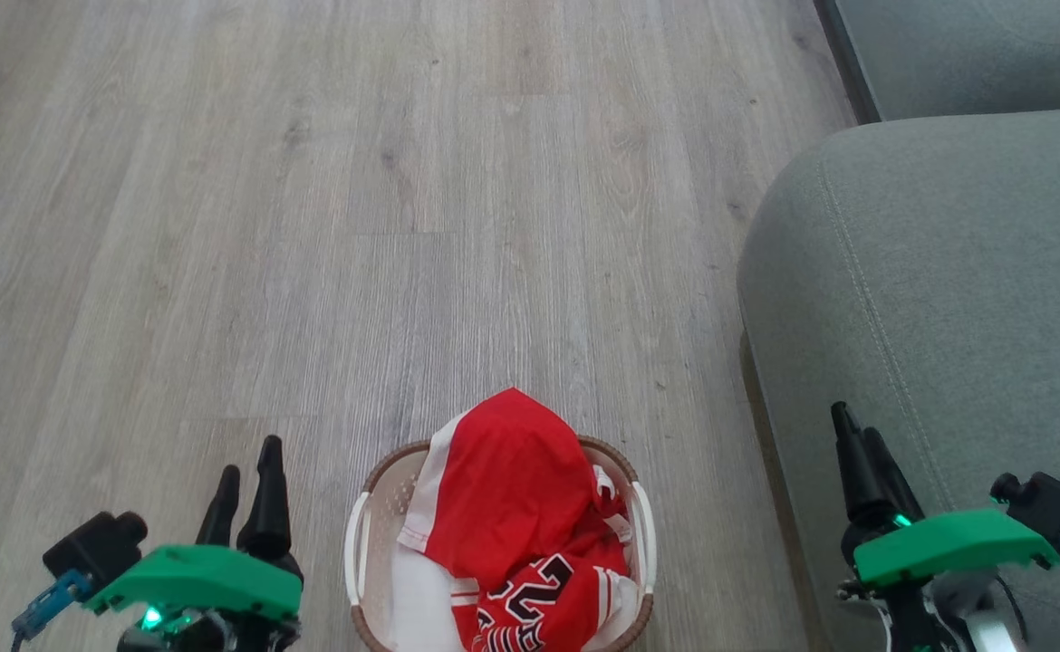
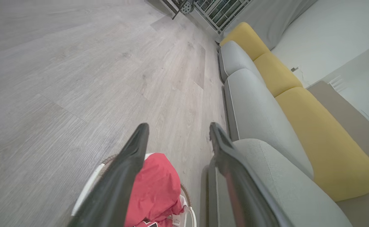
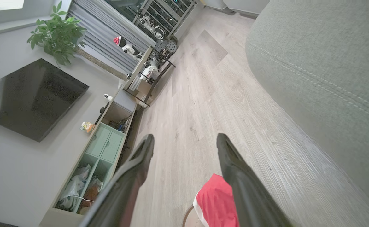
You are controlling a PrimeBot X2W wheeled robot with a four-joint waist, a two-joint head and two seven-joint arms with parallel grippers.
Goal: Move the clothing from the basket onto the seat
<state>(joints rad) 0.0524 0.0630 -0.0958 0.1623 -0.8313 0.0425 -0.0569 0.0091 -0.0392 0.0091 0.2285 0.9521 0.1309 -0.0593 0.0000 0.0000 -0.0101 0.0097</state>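
The basket (image 1: 378,503) stands on the wooden floor (image 1: 313,226) at the bottom centre of the head view. The clothing is inside it. A plain red garment (image 1: 512,480) with white trim is heaped on top and rises above the brown rim. A jersey (image 1: 544,602) with black, white-outlined numbers lies under it toward the bottom edge.

The seat (image 1: 929,299) takes up the right side of the frame, with a strip of floor between it and the basket.

The left gripper (image 1: 248,459) is at the lower left, over the floor just beside the basket. In the left wrist view its two fingers stand wide apart with floor showing between them, and the red cloth and the basket's white handle lie at the bottom.

The right gripper (image 1: 856,424) is at the lower right, over the seat's near edge. In the right wrist view its fingers are spread just as wide and clamp nothing.
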